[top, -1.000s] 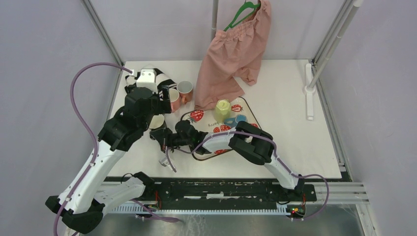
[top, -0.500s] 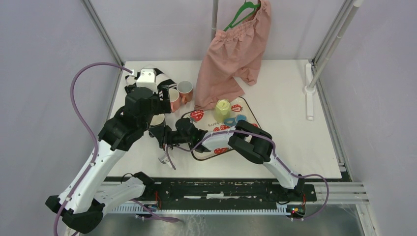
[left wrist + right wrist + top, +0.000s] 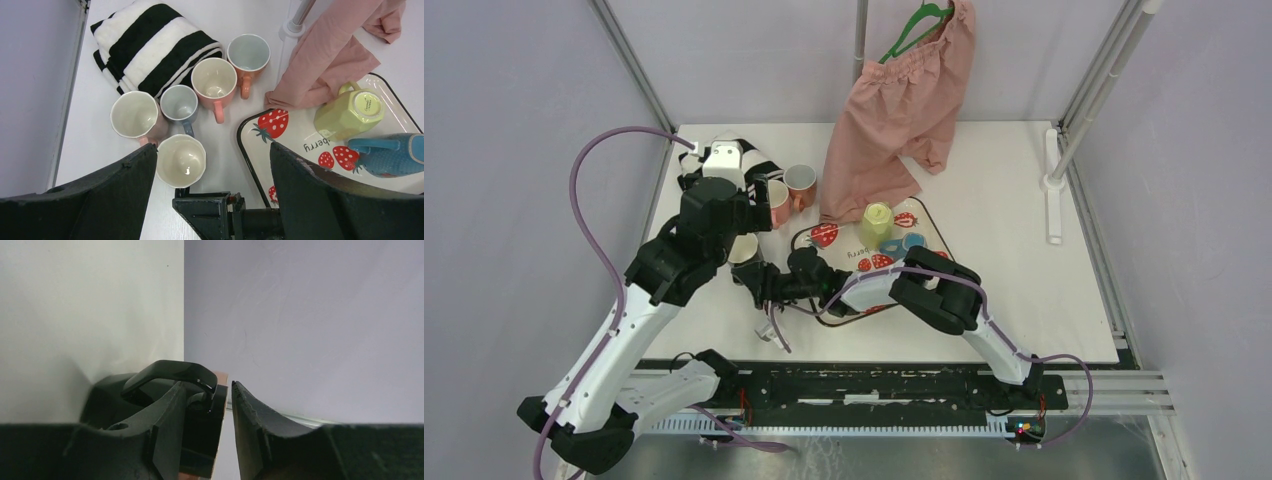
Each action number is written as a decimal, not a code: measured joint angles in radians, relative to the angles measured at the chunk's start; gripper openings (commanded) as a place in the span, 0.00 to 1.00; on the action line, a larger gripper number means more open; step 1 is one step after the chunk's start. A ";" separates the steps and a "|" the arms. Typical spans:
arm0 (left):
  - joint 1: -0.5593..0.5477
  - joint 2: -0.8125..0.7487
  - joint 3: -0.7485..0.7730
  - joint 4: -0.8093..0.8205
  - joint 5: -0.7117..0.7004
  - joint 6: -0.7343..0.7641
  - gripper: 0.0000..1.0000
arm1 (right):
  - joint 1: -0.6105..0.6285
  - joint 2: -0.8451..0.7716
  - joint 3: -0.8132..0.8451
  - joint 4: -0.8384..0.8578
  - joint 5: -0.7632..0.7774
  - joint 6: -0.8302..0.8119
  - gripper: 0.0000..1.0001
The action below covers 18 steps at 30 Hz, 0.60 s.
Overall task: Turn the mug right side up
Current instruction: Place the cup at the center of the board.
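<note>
Right pincer (image 3: 206, 386) lies low over the table (image 3: 225, 15), jaws a slit apart. A black part shows in the slit, and I cannot tell whether it is gripped. Left pincer (image 3: 211, 146) hangs high, wide open and empty, likely to leave working room beneath. Below it, to its right, the green mug (image 3: 350, 110) sits mouth down on the tray (image 3: 295, 137). It is probably the one to turn.

white-and-black arms (image 3: 627, 328), looping purple cables (image 3: 574, 190), black right gripper (image 3: 206, 386)
</note>
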 measured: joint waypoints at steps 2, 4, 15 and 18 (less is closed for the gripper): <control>0.000 -0.002 0.000 0.000 0.000 0.000 0.89 | 0.000 -0.006 -0.018 0.005 0.002 -0.002 0.47; 0.000 -0.003 0.000 0.000 0.000 0.000 0.89 | 0.000 -0.013 -0.031 0.007 0.003 -0.002 0.50; 0.000 -0.011 0.000 -0.014 0.003 0.000 0.90 | 0.004 -0.152 -0.205 0.046 0.051 0.003 0.53; 0.000 -0.012 0.000 -0.013 0.011 0.000 0.90 | 0.009 -0.249 -0.312 0.073 0.078 0.031 0.54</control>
